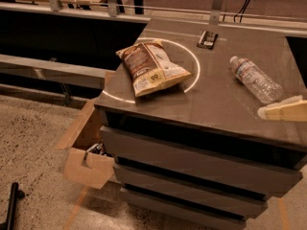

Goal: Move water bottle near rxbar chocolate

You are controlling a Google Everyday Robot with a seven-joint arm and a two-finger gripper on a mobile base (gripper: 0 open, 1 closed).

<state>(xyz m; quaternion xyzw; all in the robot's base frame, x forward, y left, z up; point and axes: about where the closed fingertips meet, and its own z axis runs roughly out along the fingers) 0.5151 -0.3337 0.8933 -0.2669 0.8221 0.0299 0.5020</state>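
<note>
The water bottle [254, 79] lies on its side on the right part of the cabinet top [216, 104], white cap pointing to the far left. The rxbar chocolate [207, 39], a small dark bar, lies flat near the far edge of the top, a bit left of the bottle. My gripper [283, 110] shows as a pale beige tip coming in from the right edge of the view, just in front of the bottle's base and not touching it.
A big brown-and-white chip bag [151, 67] lies on the left part of the top, inside a bright ring of light. An open cardboard box [84, 150] stands on the floor by the cabinet's left side. A railing [72, 6] runs behind.
</note>
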